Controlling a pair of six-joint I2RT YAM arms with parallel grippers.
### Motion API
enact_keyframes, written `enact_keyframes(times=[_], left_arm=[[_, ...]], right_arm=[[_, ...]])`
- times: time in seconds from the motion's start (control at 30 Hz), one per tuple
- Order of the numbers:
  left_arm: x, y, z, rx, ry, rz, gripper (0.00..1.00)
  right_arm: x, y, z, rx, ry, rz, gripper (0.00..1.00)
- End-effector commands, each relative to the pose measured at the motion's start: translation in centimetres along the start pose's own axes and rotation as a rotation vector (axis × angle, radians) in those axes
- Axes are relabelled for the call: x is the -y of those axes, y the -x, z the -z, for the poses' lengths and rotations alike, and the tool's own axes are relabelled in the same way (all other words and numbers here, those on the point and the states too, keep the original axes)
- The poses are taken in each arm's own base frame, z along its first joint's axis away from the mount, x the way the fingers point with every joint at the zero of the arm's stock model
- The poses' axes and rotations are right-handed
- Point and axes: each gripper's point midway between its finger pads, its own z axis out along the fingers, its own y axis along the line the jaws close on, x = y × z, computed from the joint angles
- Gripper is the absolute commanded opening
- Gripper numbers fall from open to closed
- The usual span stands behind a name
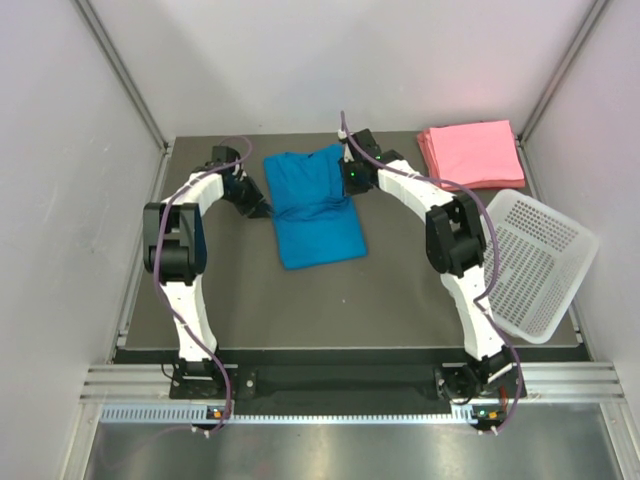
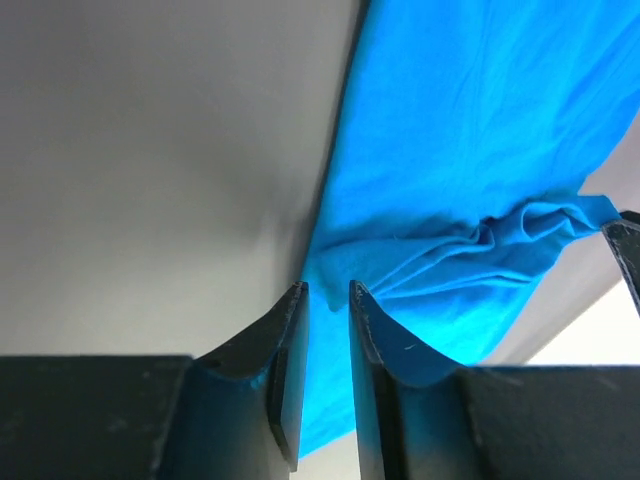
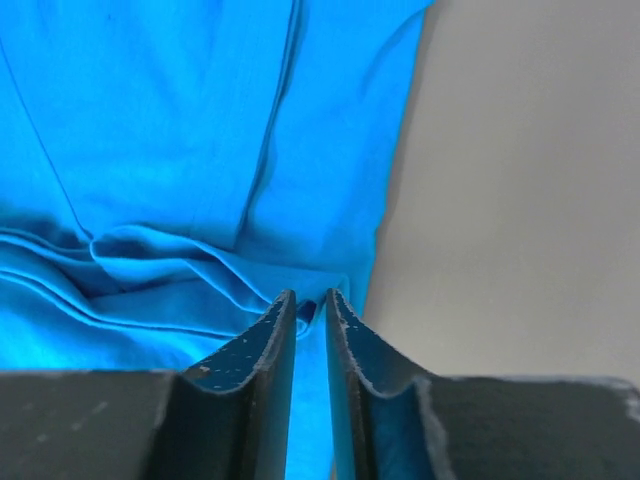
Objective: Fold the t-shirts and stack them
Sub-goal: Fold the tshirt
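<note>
Left gripper (image 2: pixel 327 290), right gripper (image 3: pixel 310 296) both hanging slightly apart at opposite edges of blue t-shirt (image 1: pixel 315 205) lying on tabletop (image 1: pixel 400 290).

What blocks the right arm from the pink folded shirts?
Nothing, it seems, so probably yes. The right claw sits at the blue t-shirt's right edge, bare table runs to the pink stack, and the basket lies aside.

The blue t-shirt (image 3: pixel 150 150) fills the left and centre, rumpled at lower left; grey surface (image 3: pixel 520 200) lies on the right. At bottom centre the right hand (image 3: pixel 310 298) has its dark fingers (image 3: pixel 250 370) slightly apart over the shirt's edge.
</note>
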Motion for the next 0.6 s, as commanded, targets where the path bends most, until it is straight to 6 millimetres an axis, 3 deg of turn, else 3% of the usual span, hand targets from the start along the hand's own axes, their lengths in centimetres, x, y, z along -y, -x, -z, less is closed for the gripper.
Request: enact_keyframes(times=[0.0,0.13,0.27,0.33,0.43,0.57], left_arm=[[2.6,3.1,4.5,0.161,-0.020,-0.121,0.28],[2.8,0.3,5.7,0.187,-0.002,-0.172,0.27],[4.4,-4.2,4.3,0.140,-0.056,-0.249,0.26],[4.0,-5.5,3.3,0.104,-0.040,-0.253,0.25],[3.6,-6.8,1.8,0.053,-0.028,-0.247,0.22],[3.1,-7.0,0.7,0.035,-0.013,-0.251,0.22]], right_arm=[[0.1,4.2,3.5,0.136,-0.001,-0.008,0.20],[-0.5,4.1,5.9,0.169,0.028,-0.011,0.22],[-1.1,3.1,6.6,0.147,0.054,-0.022,0.20],[-1.5,2.3,6.6,0.134,0.068,-0.020,0.15],[-2.4,0.9,5.8,0.107,0.083,-0.026,0.12],[-3.5,-0.9,4.7,0.073,0.117,-0.061,0.04]])
